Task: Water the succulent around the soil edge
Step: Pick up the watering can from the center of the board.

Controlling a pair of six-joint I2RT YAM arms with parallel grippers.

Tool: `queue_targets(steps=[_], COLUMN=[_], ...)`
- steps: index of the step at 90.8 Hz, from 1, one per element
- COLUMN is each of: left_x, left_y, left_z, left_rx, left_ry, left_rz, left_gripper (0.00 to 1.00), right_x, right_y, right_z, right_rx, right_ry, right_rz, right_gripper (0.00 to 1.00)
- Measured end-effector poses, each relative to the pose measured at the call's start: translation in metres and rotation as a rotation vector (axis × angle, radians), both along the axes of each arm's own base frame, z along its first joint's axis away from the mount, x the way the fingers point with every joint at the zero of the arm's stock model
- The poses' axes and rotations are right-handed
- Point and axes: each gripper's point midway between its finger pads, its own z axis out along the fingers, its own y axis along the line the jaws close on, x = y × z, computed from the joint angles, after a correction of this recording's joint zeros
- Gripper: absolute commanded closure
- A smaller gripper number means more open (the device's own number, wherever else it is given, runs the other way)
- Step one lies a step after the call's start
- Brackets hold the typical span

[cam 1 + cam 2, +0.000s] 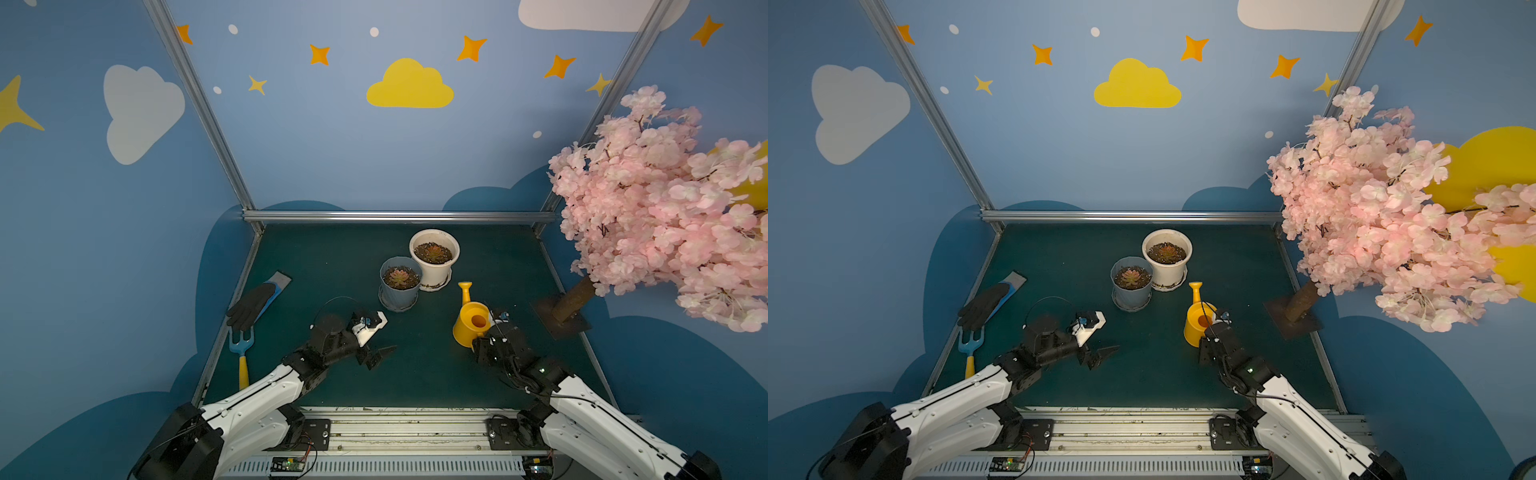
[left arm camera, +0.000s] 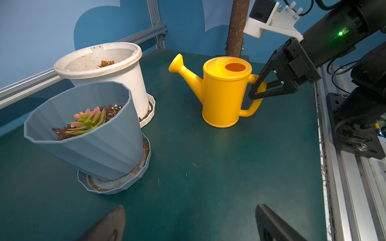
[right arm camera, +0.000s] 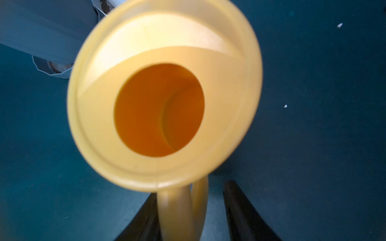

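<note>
Two jaws of the right tool (image 2: 259, 91) straddle the handle (image 2: 253, 106) of the yellow watering can (image 2: 221, 94), with a gap showing at one finger (image 3: 240, 208), so no firm grip yet.

Closing squarely on the handle's middle and then lifting level looks wisest, since a skewed pinch could let the can swing. Ahead of that tool and to its left, past the spout (image 2: 181, 68), stand a blue-grey pot (image 1: 397, 299) and a white pot (image 1: 436, 276), each with a succulent (image 2: 87, 121) in soil; which one is meant I cannot tell. The left tool (image 2: 191, 208) hangs wide open and empty. A few specks (image 3: 285, 106) lie on the dark green tabletop (image 1: 415, 374); a pink blossom tree (image 1: 665, 208) rises right of the right tool, against blue walls (image 1: 332, 145).
</note>
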Motion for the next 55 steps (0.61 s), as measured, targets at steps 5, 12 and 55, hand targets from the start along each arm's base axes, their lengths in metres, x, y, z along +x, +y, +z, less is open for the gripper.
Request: queue_targets(steps=[5,12,55], left_x=[0.000,0.000,0.004], left_y=[0.000,0.000,0.003], left_z=[0.000,0.000,0.000], left_rx=[0.000,0.000,0.006], left_ry=[0.000,0.000,-0.008], left_rz=[0.000,0.001,0.024], left_gripper=[0.00,0.00,0.00], right_x=[0.003,0.005,0.012], right_y=[0.001,0.004,0.013], right_z=[-0.003,-0.011,-0.023], right_rx=[0.004,0.000,-0.052], right_ry=[-0.002,0.004,-0.022], right_rz=[-0.015,-0.022,-0.012], right_gripper=[0.57,0.58,1.00])
